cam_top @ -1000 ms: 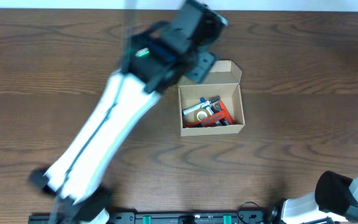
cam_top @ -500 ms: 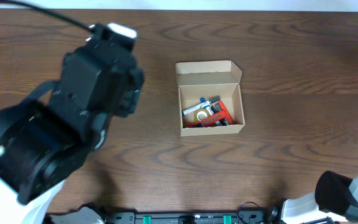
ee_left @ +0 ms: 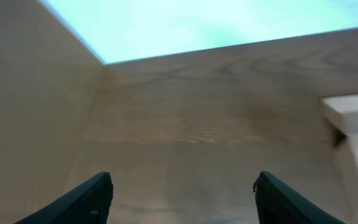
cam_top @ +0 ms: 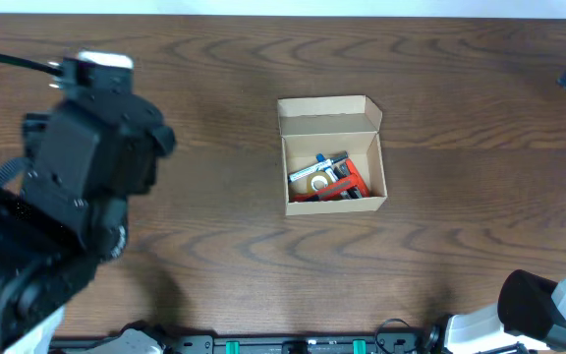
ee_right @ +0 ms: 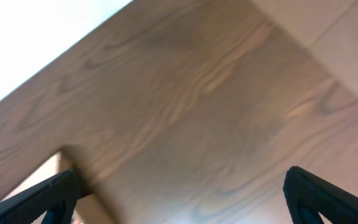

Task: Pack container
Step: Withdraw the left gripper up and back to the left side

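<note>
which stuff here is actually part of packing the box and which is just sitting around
Part of the job: cardboard box, lid flap open; tape roll, pens and a red item inside it; left gripper and right gripper, both open and empty.
Just there: wooden table; black cable.

No text, label, brand or number can be read anywhere. The small tan cardboard box (cam_top: 328, 116) has plain sides. The small items (cam_top: 326, 177) inside it are too tiny to show any print.
</note>
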You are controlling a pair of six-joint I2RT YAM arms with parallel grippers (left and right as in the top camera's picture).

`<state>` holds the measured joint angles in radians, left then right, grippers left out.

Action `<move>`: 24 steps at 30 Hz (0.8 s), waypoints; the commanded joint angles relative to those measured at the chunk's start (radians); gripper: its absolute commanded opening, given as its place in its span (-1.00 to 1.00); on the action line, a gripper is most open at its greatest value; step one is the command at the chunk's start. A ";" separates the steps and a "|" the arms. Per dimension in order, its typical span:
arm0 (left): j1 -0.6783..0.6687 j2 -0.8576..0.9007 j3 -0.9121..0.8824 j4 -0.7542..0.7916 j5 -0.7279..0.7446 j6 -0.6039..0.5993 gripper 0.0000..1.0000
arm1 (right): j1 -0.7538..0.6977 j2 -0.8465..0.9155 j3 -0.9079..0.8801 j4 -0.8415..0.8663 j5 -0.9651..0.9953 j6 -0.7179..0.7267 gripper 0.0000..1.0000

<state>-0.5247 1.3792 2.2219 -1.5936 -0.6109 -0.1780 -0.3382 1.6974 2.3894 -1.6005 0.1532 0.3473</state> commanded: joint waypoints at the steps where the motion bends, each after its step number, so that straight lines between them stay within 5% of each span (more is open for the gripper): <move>1: 0.155 0.046 -0.025 0.002 0.177 -0.032 0.43 | -0.005 -0.007 0.011 -0.010 -0.104 0.050 0.99; 8: 0.453 0.172 -0.034 0.041 0.560 0.010 0.35 | -0.005 0.007 0.008 0.011 -0.191 0.060 0.98; 11: 0.506 0.212 -0.034 0.062 0.659 0.022 0.47 | -0.005 0.019 0.008 0.002 -0.183 0.058 0.98; 21: 0.518 0.268 -0.034 0.064 0.694 0.021 0.50 | 0.000 0.025 0.002 0.053 -0.319 0.109 0.99; 24: 0.518 0.270 -0.035 0.066 0.723 0.021 0.50 | 0.000 0.031 0.002 0.047 -0.322 0.102 0.84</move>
<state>-0.0093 1.6325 2.1872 -1.5257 0.0711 -0.1753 -0.3382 1.7123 2.3890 -1.5501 -0.1265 0.4320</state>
